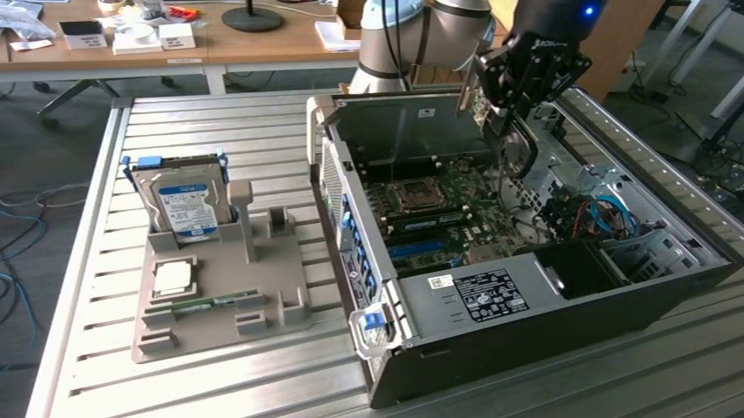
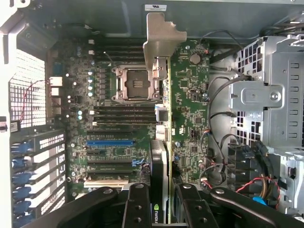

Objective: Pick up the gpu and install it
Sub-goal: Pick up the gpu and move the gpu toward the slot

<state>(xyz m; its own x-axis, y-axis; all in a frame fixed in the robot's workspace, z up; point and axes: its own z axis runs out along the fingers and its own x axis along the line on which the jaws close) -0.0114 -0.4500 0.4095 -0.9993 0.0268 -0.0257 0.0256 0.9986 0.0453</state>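
My gripper [image 1: 504,117] hangs over the open computer case [image 1: 558,331], shut on the gpu [image 1: 513,150]. The card points down toward the motherboard [image 1: 448,205]. In the wrist view the gpu [image 2: 164,156] appears edge-on, clamped between the two black fingers [image 2: 137,204] of the gripper [image 2: 161,202]. Its pale metal bracket [image 2: 159,38] is at the far end. The card floats above the motherboard [image 2: 190,95], beside the CPU socket [image 2: 135,83] and apart from the blue slot [image 2: 110,142]. It touches no slot that I can see.
A grey holder [image 1: 209,322] on the slatted table at the exterior view's left carries a hard drive [image 1: 180,205], a processor chip [image 1: 172,279] and a green memory stick [image 1: 215,302]. Inside the case, a drive cage [image 2: 266,95] and loose cables [image 2: 223,156] crowd one side.
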